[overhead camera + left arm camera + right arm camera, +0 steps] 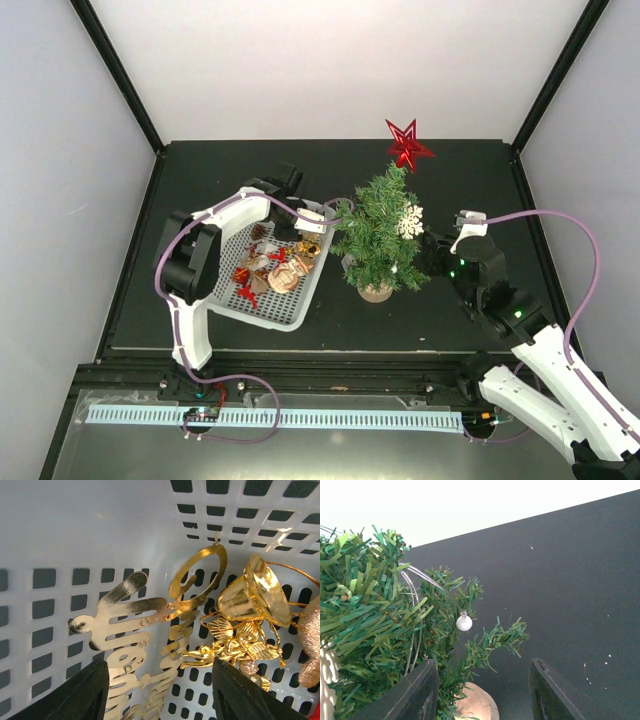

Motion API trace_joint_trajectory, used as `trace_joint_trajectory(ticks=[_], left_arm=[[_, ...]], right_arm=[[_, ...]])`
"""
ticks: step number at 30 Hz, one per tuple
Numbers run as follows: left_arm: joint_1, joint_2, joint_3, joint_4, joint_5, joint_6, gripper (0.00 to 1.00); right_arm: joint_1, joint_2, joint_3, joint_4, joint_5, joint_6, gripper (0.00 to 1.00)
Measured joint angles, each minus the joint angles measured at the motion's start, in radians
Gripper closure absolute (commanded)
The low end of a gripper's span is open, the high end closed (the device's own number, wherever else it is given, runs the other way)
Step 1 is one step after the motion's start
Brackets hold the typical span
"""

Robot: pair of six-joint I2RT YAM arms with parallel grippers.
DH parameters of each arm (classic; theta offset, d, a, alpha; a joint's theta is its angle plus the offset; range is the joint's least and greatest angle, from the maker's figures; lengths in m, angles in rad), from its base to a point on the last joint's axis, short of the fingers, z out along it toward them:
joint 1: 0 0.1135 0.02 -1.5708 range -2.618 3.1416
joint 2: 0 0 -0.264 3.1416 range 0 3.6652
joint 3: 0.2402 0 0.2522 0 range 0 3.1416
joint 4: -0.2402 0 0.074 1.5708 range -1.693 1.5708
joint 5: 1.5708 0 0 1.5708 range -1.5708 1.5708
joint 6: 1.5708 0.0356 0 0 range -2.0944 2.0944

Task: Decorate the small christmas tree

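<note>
The small christmas tree [378,232] stands right of centre on its tan base [376,291], with a red star [408,145] on top and a white snowflake [409,220] on its right side. My left gripper [318,222] reaches into the far right corner of the white basket [262,312]. In the left wrist view it [160,692] is open, and flat gold lettering [125,630] lies between its fingers [90,692]. A gold angel [235,645] touches the right finger, and a gold bell [255,592] lies beyond it. My right gripper [433,256] is open at the tree's lower right branches [495,640].
The basket holds several more ornaments, red and gold [268,270]. A wire with a small white bulb [464,623] runs through the tree's branches. The dark table [220,170] is bounded by black posts at the back corners and pale walls.
</note>
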Motion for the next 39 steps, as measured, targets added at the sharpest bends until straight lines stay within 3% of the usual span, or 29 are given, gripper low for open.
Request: trace_joint_trajectory(ticks=[5,10,17,25,39], left_arm=[[-0.001,0.005,0.005,0.005,-0.010,-0.001,0.61],[-0.004,0.007,0.013,0.015,-0.018,-0.003,0.84],[-0.005,0.007,0.014,0.034,-0.021,-0.013,0.95],[-0.005,-0.014,-0.016,0.057,-0.026,-0.018,0.98],[0.008,-0.171,-0.201,0.072,-0.016,-0.044,0.98]], right_arm=[[-0.004,0.001,-0.005,0.005,-0.010,0.000,0.50],[-0.005,0.001,-0.020,0.005,-0.014,0.000,0.50],[-0.011,0.001,-0.029,0.006,-0.020,0.000,0.50],[-0.014,0.000,-0.033,0.008,-0.029,0.000,0.50],[-0.016,-0.002,-0.038,0.008,-0.033,0.000,0.50]])
